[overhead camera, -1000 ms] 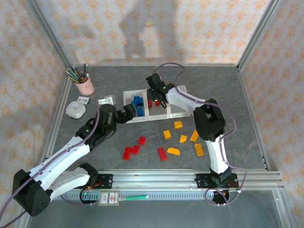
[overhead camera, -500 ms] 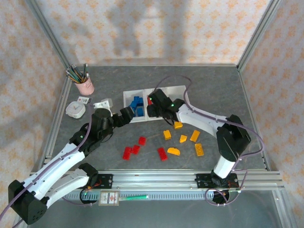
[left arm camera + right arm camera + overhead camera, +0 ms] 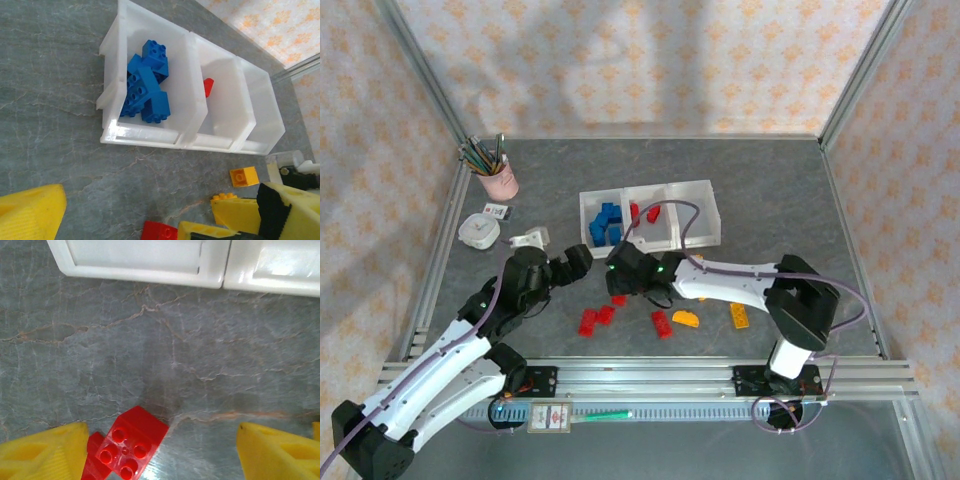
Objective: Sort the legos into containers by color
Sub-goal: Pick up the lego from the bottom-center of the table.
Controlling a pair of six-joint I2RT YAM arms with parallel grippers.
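Right tool (image 3: 160,455) spread wide and empty above a red lego (image 3: 125,447) on the table (image 3: 200,365). The brick lies off-centre, just beside one finger, short of the containers (image 3: 215,277). Left tool (image 3: 575,262) gapes empty nearby.

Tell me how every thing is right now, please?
Containers: upright, open-topped; the rightmost one is empty.
Blue legos: piled in the leftmost container.
Red legos: some in the middle container, others loose on the table.
Orange-yellow legos: loose on the table.
Pencil cup: upright, holding pencils.
Left jaws: open, holding nothing.
Right jaws: open over a loose red lego, not gripping it.
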